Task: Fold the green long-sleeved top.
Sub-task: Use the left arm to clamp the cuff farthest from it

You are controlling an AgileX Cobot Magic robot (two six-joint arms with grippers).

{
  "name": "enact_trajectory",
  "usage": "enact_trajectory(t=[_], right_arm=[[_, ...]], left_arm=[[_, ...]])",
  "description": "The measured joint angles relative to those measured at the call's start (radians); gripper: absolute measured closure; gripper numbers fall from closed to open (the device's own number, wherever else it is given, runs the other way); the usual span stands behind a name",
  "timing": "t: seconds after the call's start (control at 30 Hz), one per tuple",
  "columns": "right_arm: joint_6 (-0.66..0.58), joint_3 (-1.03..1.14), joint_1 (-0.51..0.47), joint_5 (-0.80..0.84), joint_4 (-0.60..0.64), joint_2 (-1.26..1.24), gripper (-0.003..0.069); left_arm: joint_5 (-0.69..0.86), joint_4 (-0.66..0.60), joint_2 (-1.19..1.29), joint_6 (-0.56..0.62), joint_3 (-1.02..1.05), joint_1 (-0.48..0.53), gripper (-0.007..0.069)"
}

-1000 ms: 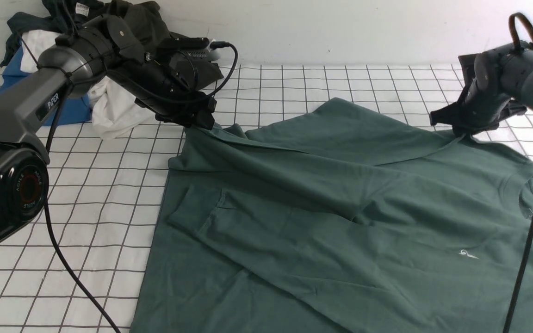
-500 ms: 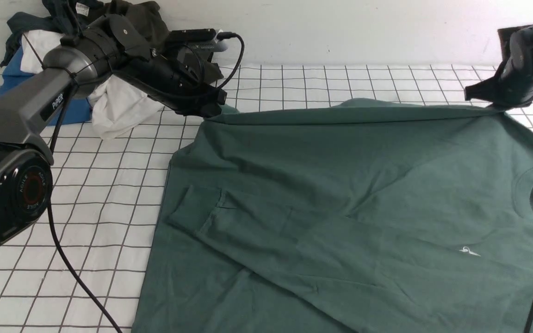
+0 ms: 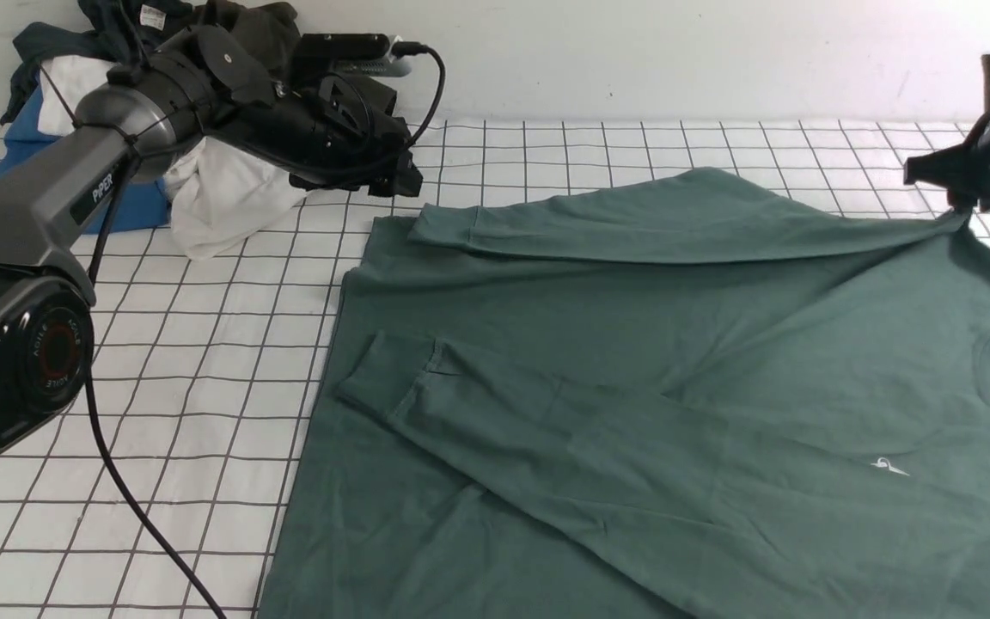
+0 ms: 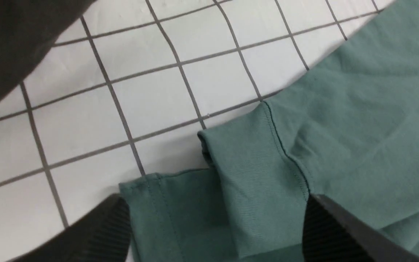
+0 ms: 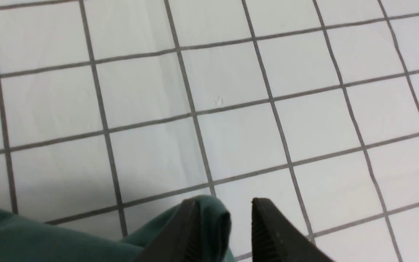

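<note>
Two tools: left tool (image 4: pixel 216 202) released, spread astride the sleeve cuff (image 4: pixel 253 174); right tool (image 5: pixel 226 202) parted, fabric fold against one finger (image 5: pixel 180 236)
Garment: green long-sleeved top (image 3: pixel 632 387) flat, centre-right of frame
Open room: counter (image 3: pixel 203 344) left of hem

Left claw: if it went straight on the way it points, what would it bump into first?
Most likely the ribbed cuff of the green long-sleeved top, just ahead of the left claw.

The green long-sleeved top (image 3: pixel 632 361) is matt, soft cloth, its cuff (image 4: pixel 253 174) finely ribbed.
</note>
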Motion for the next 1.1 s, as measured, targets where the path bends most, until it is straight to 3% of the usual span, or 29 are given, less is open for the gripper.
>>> enact_trajectory(t=[0.17,0.43,0.63,0.73,0.83,0.87,0.93,1.1], right_arm=[[-0.001,0.0,0.0,0.0,0.0,-0.026,0.0382],[-0.015,0.0,0.0,0.015,-0.002,-0.124,0.0377],[-0.067,-0.001,0.0,0.037,0.018,-0.197,0.0377],[-0.085,-0.001,0.0,0.046,0.026,-0.215,0.0377],[-0.097,-0.002,0.0,0.074,0.037,-0.218,0.0377],[-0.098,-0.002,0.0,0.076,0.038,-0.218,0.0377],[-0.103,-0.002,0.0,0.099,0.039,-0.218,0.0377],[-0.126,-0.002,0.0,0.137,0.039,-0.218,0.0377]], left_arm=[[-0.06,0.002,0.005,-0.007,0.0,-0.045,0.0089],[-0.116,-0.003,0.084,-0.013,0.0,-0.079,0.0197],[-0.117,-0.005,0.106,-0.046,0.0,-0.079,0.0225],[-0.119,-0.018,0.105,-0.055,0.0,-0.079,0.0283],[-0.112,-0.042,0.105,-0.055,0.0,-0.079,0.0457],[-0.11,-0.043,0.105,-0.055,0.0,-0.079,0.0467],[-0.1,-0.047,0.105,-0.053,0.0,-0.079,0.0567],[-0.057,-0.05,0.094,-0.048,0.0,-0.078,0.0612]])
